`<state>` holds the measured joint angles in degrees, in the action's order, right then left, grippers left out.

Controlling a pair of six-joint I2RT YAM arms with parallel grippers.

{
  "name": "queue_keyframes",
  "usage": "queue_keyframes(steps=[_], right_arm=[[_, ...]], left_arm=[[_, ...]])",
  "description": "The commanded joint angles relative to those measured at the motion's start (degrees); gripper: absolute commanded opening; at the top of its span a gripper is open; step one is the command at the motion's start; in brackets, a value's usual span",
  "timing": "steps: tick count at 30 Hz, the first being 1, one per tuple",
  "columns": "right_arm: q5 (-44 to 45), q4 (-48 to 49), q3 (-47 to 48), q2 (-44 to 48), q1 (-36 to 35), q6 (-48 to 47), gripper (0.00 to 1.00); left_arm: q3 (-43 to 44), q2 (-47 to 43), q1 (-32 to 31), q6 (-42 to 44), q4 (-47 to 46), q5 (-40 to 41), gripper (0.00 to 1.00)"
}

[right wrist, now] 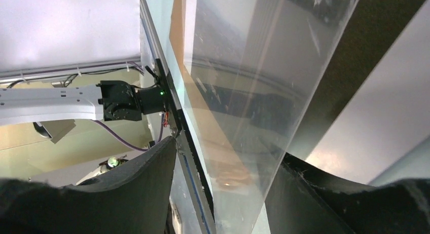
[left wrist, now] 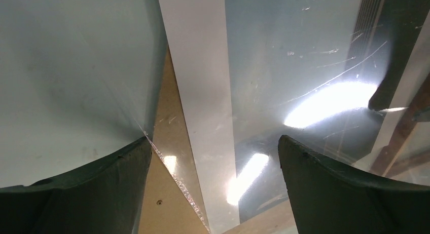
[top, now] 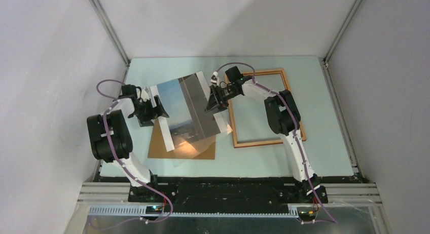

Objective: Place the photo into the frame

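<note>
1. The tabletop (top: 324, 143) carries all the pieces. The step in hand looks like getting hold of the print so it can travel right, so any lift should be kept low and level.
2. The frame (top: 263, 142) lies flat on the right half, bare surface showing through its opening. The right arm reaches across it. Its rails sit skewed relative to the print, so I judge the print must be turned square to them before it is lowered.
3. The photo (top: 185, 110) rests picture side up, left of the frame and wholly outside it, between the two arms, with its near end over a brown board.
4. A clear pane (right wrist: 243, 92), scratched and glaring, covers the print. In the right wrist view it rises steeply. The two sheets should be separated or carried together deliberately, since the slick one could slide off.
5. The backing board (top: 162, 148) lies flat beneath the near end and should stay put.
6. The right gripper (top: 215, 100) is at the print's right edge, jaws on either side of the pane with a gap on one side. They do not pinch it yet.
7. The left gripper (left wrist: 214, 138) straddles the left white border, jaws plainly apart and holding nothing. It should close on the border only.
</note>
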<state>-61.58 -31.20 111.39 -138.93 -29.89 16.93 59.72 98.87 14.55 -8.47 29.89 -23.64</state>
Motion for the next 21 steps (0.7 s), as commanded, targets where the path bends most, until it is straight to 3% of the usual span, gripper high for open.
queue_keyframes(steps=[1,14,21], right_arm=[[-1.8,3.3,2.9,2.0,-0.9,2.8,0.63],[-0.5,4.9,10.2,-3.9,-2.2,7.2,0.57],[1.8,3.0,13.5,-5.9,-2.1,6.2,0.45]], left_arm=[[-1.2,-1.6,-2.1,1.8,-0.1,-2.7,0.98],[-1.0,-1.0,-3.5,2.2,-0.4,-2.9,0.98],[-1.2,-1.4,-3.5,2.7,-0.4,-2.6,0.98]])
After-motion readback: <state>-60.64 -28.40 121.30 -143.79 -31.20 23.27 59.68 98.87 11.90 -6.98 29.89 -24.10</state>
